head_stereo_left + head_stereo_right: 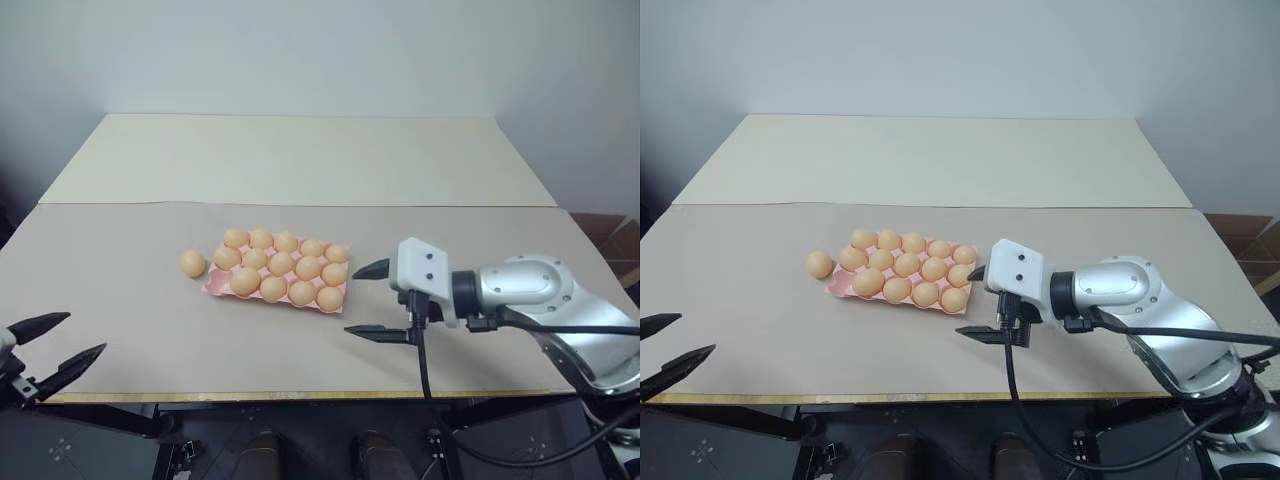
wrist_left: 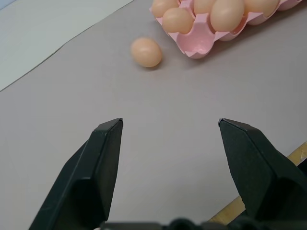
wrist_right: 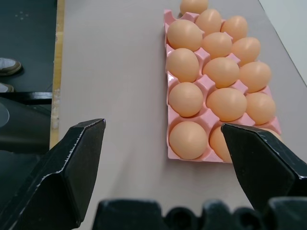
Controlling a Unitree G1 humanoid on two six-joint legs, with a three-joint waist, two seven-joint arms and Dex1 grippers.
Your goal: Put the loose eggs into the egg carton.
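Left eye view: egg carton (image 1: 215, 288) seemingly one cup short, loose egg (image 1: 193, 263) beside.

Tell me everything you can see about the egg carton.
The egg carton is a flat pink moulded tray, lidless, lying level on the tan table. Orange-tan eggs fill nearly all its cups; the near-left corner cup looks empty. One loose egg lies on the table just to its left, apart from it. Neither gripper touches it.

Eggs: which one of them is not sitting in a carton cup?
The egg lying alone on the table, just off the carton's left end. All the others sit in cups.
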